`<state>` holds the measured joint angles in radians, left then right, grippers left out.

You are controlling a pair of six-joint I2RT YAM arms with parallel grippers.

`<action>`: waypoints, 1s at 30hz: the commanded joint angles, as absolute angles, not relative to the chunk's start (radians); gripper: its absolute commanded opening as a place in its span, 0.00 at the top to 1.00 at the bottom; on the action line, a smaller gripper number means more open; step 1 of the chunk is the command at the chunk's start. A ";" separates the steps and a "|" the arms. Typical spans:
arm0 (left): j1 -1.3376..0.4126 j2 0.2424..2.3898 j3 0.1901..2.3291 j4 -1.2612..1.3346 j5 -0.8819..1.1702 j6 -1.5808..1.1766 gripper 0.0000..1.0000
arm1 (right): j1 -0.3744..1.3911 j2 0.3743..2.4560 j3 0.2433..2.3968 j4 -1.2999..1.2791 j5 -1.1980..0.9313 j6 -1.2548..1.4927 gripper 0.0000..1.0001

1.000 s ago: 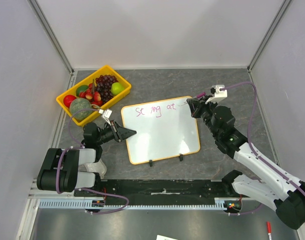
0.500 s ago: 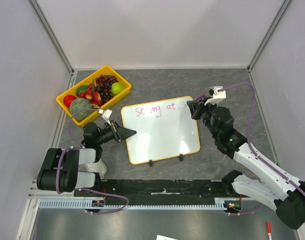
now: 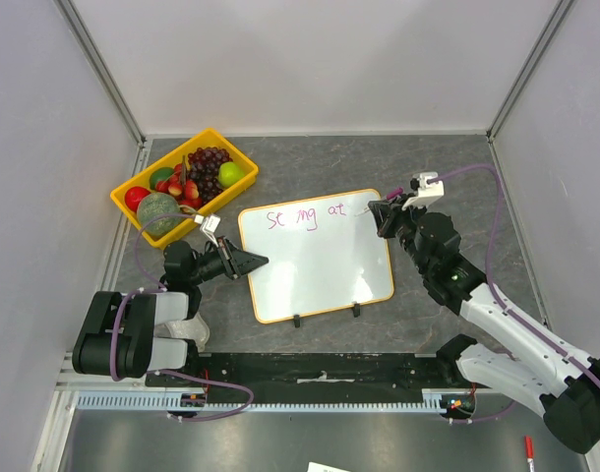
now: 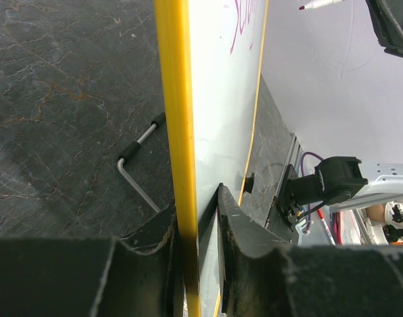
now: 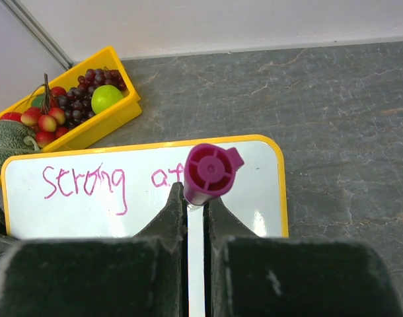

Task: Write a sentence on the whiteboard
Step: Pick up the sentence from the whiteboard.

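Whiteboard (image 3: pixel 320 264) sits on grey, perhaps stone, white-walled tabletop (image 3: pixel 320 162).

2 black-and-white arms (image 3: pixel 500 317), purple cables (image 3: pixel 469 168).

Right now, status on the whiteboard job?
Left gripper clamps whiteboard edge. Right gripper shut on marker. Sentence reads "Strong at". Fruit tray beside, apart.

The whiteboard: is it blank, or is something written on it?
Written on. The whiteboard carries magenta words, "Strong at", along its top in the right wrist view; below them it is bare white.
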<state>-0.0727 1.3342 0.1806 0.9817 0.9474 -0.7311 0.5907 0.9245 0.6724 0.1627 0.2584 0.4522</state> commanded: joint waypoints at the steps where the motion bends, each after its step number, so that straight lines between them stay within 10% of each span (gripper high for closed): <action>1: -0.077 1.341 0.193 0.966 0.920 -0.644 0.98 | 0.586 0.916 0.661 0.181 0.241 0.440 1.00; 30: -0.078 1.348 0.195 0.971 0.922 -0.649 0.98 | 0.586 0.910 0.681 0.166 0.216 0.397 1.00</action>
